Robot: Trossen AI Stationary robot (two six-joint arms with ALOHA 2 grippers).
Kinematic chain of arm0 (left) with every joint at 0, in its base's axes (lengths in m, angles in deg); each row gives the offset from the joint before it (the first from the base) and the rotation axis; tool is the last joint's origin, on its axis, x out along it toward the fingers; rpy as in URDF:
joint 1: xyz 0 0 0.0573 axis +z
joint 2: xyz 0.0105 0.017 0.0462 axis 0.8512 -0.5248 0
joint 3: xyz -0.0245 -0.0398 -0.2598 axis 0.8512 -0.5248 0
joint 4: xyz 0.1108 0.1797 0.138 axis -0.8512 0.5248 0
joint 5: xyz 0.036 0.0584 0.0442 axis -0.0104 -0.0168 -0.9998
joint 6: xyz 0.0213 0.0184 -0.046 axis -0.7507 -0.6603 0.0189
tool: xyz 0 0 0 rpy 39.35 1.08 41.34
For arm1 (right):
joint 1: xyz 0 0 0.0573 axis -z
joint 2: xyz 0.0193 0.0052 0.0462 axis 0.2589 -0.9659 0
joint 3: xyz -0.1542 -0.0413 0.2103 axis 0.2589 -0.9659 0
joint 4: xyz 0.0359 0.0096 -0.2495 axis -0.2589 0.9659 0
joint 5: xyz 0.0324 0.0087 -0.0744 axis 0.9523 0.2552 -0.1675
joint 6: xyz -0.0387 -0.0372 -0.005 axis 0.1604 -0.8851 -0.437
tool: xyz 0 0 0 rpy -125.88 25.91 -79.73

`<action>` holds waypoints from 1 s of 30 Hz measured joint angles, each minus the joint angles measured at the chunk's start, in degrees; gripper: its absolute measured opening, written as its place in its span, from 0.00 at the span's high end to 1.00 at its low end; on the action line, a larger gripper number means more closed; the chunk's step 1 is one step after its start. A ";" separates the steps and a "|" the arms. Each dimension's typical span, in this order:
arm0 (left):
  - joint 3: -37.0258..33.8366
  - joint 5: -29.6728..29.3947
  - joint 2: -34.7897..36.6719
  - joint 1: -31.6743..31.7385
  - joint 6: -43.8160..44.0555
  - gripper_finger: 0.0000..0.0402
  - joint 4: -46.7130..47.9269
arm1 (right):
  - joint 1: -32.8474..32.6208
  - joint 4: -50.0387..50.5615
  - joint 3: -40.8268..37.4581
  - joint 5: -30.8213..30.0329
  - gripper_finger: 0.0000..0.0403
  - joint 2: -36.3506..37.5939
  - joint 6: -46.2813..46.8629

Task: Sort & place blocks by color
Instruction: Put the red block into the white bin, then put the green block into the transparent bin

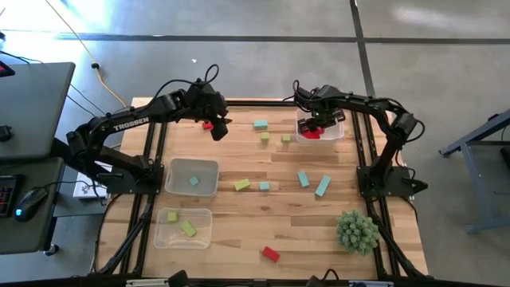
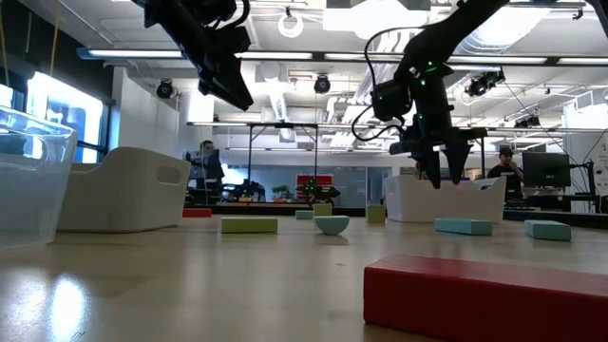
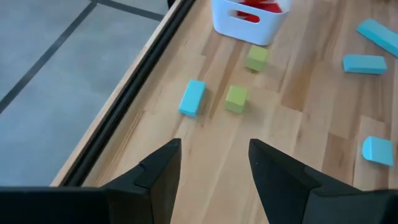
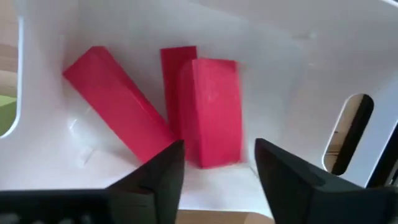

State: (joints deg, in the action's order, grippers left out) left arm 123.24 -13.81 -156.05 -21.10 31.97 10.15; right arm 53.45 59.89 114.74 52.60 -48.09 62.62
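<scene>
Wooden table [image 1: 239,231] — blocks [image 1: 241,185] scattered; concrete floor [image 1: 446,72].

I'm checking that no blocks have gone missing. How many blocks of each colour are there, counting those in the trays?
Red blocks: 5
Teal blocks: 5
Yellow-green blocks: 5
Total: 15

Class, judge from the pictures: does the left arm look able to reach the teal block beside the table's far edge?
Probably yes. The left hand hangs open above bare wood, and the teal block lies just ahead of it with nothing between them.
</scene>
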 joint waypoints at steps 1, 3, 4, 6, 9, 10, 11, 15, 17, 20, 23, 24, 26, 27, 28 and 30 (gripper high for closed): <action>0.00 0.00 0.00 -0.36 0.00 0.56 0.02 | -0.13 0.00 0.00 -0.05 0.51 0.00 0.00; 0.00 0.12 0.00 -0.98 0.01 0.56 0.03 | -0.20 -0.02 0.00 -0.05 0.49 0.00 0.00; 0.00 0.69 0.02 -1.27 0.02 0.56 0.04 | -0.20 0.00 0.00 0.08 0.49 0.00 0.00; 0.00 2.79 0.02 -1.79 0.02 0.56 0.08 | -0.21 -0.01 0.00 0.92 0.48 0.00 0.01; 0.00 5.85 0.02 -2.51 0.74 0.56 0.11 | -0.23 0.00 0.00 2.13 0.48 0.00 0.13; 0.00 6.13 0.04 -2.83 1.55 0.55 0.11 | -0.23 0.00 0.00 2.58 0.48 0.00 0.67; 0.00 6.27 0.04 -3.15 2.31 0.55 0.12 | -0.23 0.00 0.00 2.75 0.48 0.00 1.23; 0.00 6.28 0.04 -4.46 3.03 0.51 0.72 | -1.16 -0.10 0.00 2.60 0.47 0.29 1.53; 0.00 6.28 0.04 -5.10 3.04 0.49 0.90 | -2.24 -0.58 0.00 2.26 0.47 1.02 1.54; 0.00 6.24 0.04 -6.32 3.87 0.45 0.82 | -3.97 -1.13 0.00 2.13 0.47 2.33 2.70; 0.00 5.65 0.04 -7.91 5.48 0.43 0.82 | -5.69 -2.29 0.00 1.88 0.47 4.04 3.85; -0.03 5.52 0.04 -8.50 5.57 0.43 0.70 | -6.21 -2.86 0.00 1.55 0.47 4.58 4.13; -0.11 5.14 0.06 -9.92 5.60 0.43 0.59 | -7.47 -4.05 0.00 0.49 0.47 5.54 4.81; -0.13 5.12 -0.04 -10.64 5.85 0.43 0.59 | -7.92 -4.46 0.00 0.38 0.47 6.09 5.08; -0.13 5.11 -0.20 -11.53 6.58 0.44 0.52 | -8.44 -4.91 0.00 0.24 0.47 6.55 5.14; -0.17 5.09 -0.48 -13.02 8.90 0.44 0.69 | -9.30 -5.81 0.00 0.19 0.47 7.33 5.16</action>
State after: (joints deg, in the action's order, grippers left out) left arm 123.07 -8.72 -156.53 -34.12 40.87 10.84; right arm 44.15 54.08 114.74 52.79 -40.76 67.78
